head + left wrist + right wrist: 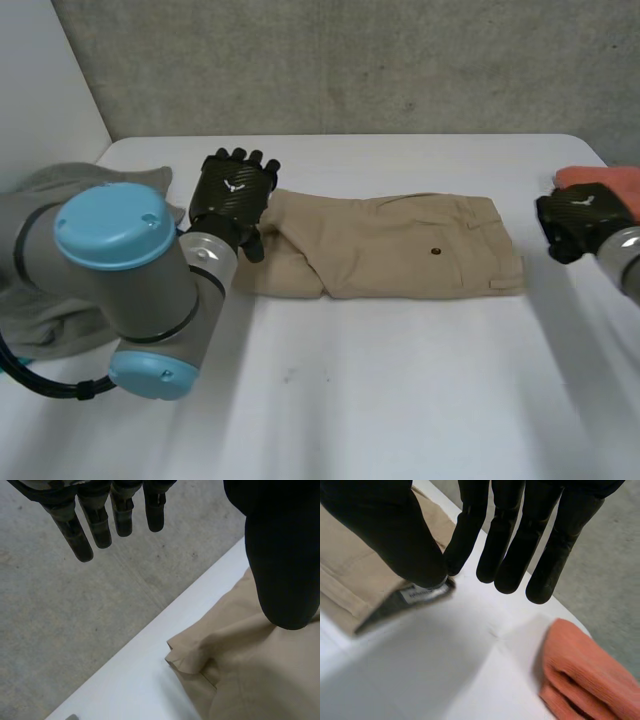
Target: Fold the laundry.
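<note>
Two hands, both loose-fingered and holding nothing. Tan shorts [400,245] lie folded mid-counter [400,380] — soft, light and floppy, I'd guess, so pinch a corner or the hem at either end. Left hand [232,190] sits at their left end, thumb over the cloth — right hand [580,222] hangs just beside the right end.

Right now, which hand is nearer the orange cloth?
Right. The right hand is just beside the folded orange cloth at the right edge of the table. The left hand is over the far end of the tan shorts, the shorts' whole length away.
</note>
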You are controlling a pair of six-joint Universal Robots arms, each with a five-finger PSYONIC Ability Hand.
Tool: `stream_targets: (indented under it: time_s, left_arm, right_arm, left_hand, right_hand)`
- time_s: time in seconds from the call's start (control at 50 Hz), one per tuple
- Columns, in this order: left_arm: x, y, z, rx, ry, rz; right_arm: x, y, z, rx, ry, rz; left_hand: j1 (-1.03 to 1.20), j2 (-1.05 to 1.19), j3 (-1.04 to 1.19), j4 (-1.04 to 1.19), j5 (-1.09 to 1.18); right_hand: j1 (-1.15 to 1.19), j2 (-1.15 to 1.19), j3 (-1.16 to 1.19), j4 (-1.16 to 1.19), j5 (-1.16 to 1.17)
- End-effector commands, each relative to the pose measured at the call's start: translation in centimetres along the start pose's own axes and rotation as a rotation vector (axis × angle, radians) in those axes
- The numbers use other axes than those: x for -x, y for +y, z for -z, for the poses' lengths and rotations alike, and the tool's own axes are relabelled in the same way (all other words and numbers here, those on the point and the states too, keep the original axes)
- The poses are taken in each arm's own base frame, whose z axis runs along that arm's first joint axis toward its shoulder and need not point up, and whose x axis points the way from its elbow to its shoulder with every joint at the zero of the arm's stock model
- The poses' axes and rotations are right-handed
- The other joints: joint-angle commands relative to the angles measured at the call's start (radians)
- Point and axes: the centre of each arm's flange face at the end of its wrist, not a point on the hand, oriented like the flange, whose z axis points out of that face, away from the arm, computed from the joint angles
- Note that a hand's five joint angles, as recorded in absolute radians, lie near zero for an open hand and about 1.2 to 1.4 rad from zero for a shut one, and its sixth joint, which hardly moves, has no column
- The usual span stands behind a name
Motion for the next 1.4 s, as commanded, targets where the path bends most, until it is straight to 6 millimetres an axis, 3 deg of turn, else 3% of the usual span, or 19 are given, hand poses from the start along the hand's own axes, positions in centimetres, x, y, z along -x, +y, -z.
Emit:
stream_targets:
  time_s: [0.02, 0.08, 0.12, 0.16, 0.2, 0.24, 0.3, 0.34, 0.6, 0.68, 0.7, 0.74, 0.86, 0.98, 1.1, 1.2, 1.24, 1.34, 1.4]
  left_arm:
    - [0.9, -0.8, 1.1, -0.009, -0.011, 0.005]
    - [1.1, -0.7, 1.3, -0.007, -0.014, 0.005]
    - [1.2, -0.7, 1.4, -0.005, -0.015, 0.005]
    - [1.2, -0.7, 1.4, -0.006, -0.017, 0.005]
    - [1.1, -0.7, 1.5, -0.008, -0.016, 0.010]
    - [1.1, -0.7, 1.5, -0.008, -0.014, 0.017]
    - [1.0, -0.8, 1.5, -0.011, -0.010, 0.031]
    - [1.0, -0.8, 1.5, -0.011, -0.010, 0.036]
    - [1.0, -0.7, 1.5, -0.011, -0.012, 0.036]
    - [1.1, -0.6, 1.4, -0.008, -0.014, 0.036]
    - [1.1, -0.6, 1.4, -0.008, -0.014, 0.036]
    - [0.9, -0.6, 1.4, -0.007, -0.010, 0.035]
    - [0.9, -0.5, 1.5, -0.004, -0.008, 0.035]
    - [1.1, -0.8, 1.5, -0.010, -0.013, 0.036]
    - [1.3, -0.9, 1.7, -0.009, -0.018, 0.038]
    - [1.2, -0.7, 2.0, -0.001, -0.013, 0.036]
    - [1.2, -0.7, 2.0, -0.001, -0.013, 0.036]
    - [1.2, -0.8, 1.9, -0.010, -0.015, 0.044]
    - [1.3, -0.9, 1.9, -0.011, -0.015, 0.050]
  right_arm:
    - [-2.9, 0.7, 1.0, 0.058, 0.022, 0.132]
    - [-3.0, 0.3, 0.9, 0.048, 0.026, 0.180]
    - [-1.8, -0.3, 0.9, 0.021, -0.017, 0.171]
    - [-0.1, -1.1, 1.0, -0.015, -0.072, 0.146]
    - [2.2, -2.0, 1.2, -0.068, -0.164, 0.076]
    - [3.3, -2.3, 1.3, -0.089, -0.218, 0.037]
    - [4.5, -1.5, 0.9, -0.085, -0.280, -0.015]
    - [5.4, 0.2, -0.3, -0.055, -0.305, -0.031]
    - [6.8, 2.1, -3.5, -0.040, -0.247, 0.030]
    - [7.1, 2.6, -4.2, -0.044, -0.251, 0.033]
    - [7.1, 2.7, -4.4, -0.043, -0.248, 0.034]
    - [7.0, 2.8, -4.8, -0.047, -0.240, 0.036]
    - [6.0, 1.9, -4.3, -0.051, -0.197, 0.040]
    - [3.7, -1.3, -1.8, -0.095, -0.126, 0.060]
    - [0.2, 0.3, -0.8, -0.017, -0.058, 0.115]
    - [-0.9, -0.3, -0.6, -0.022, -0.039, 0.356]
    - [-0.4, -0.9, -0.6, -0.048, -0.052, 0.413]
    - [6.1, -6.9, -0.1, -0.293, -0.170, 0.516]
    - [9.5, -8.5, 0.4, -0.398, -0.248, 0.545]
  left_hand:
    - [-0.022, -0.027, -0.033, -0.024, -0.040]
    - [-0.022, -0.027, -0.033, -0.024, -0.040]
    - [-0.022, -0.027, -0.033, -0.024, -0.040]
    - [-0.022, -0.027, -0.033, -0.024, -0.040]
    - [-0.022, -0.027, -0.033, -0.024, -0.040]
    - [-0.022, -0.027, -0.033, -0.024, -0.040]
    - [-0.022, -0.027, -0.033, -0.024, -0.040]
    - [-0.022, -0.027, -0.033, -0.024, -0.040]
    - [-0.022, -0.027, -0.033, -0.024, -0.040]
    - [-0.022, -0.027, -0.033, -0.024, -0.040]
    - [-0.022, -0.027, -0.033, -0.024, -0.040]
    - [-0.022, -0.027, -0.033, -0.024, -0.040]
    - [-0.022, -0.027, -0.033, -0.024, -0.040]
    - [-0.022, -0.027, -0.033, -0.024, -0.040]
    - [-0.022, -0.027, -0.033, -0.024, -0.040]
    - [-0.025, -0.030, -0.036, -0.027, -0.043]
    - [-0.025, -0.030, -0.036, -0.027, -0.043]
    - [-0.025, -0.030, -0.036, -0.027, -0.043]
    - [-0.025, -0.030, -0.036, -0.027, -0.043]
  right_hand:
    - [0.402, 0.219, 0.212, 0.209, 0.235]
    - [0.402, 0.219, 0.212, 0.209, 0.235]
    - [-0.214, -0.397, -0.404, -0.406, -0.381]
    - [-0.451, -0.634, -0.641, -0.643, -0.618]
    - [-0.448, -0.631, -0.639, -0.641, -0.616]
    - [-0.445, -0.629, -0.636, -0.638, -0.613]
    - [-0.445, -0.629, -0.636, -0.638, -0.613]
    - [-0.445, -0.629, -0.636, -0.638, -0.613]
    - [-0.366, -0.549, -0.557, -0.559, -0.534]
    - [-0.158, -0.341, -0.349, -0.351, -0.326]
    - [-0.105, -0.288, -0.296, -0.298, -0.273]
    - [0.400, 0.217, 0.209, 0.207, 0.232]
    - [0.402, 0.219, 0.212, 0.209, 0.235]
    - [0.402, 0.219, 0.212, 0.209, 0.235]
    - [0.402, 0.219, 0.212, 0.209, 0.235]
    - [0.402, 0.219, 0.212, 0.209, 0.235]
    - [0.402, 0.219, 0.212, 0.209, 0.235]
    - [0.402, 0.219, 0.212, 0.209, 0.235]
    - [0.402, 0.219, 0.212, 0.209, 0.235]
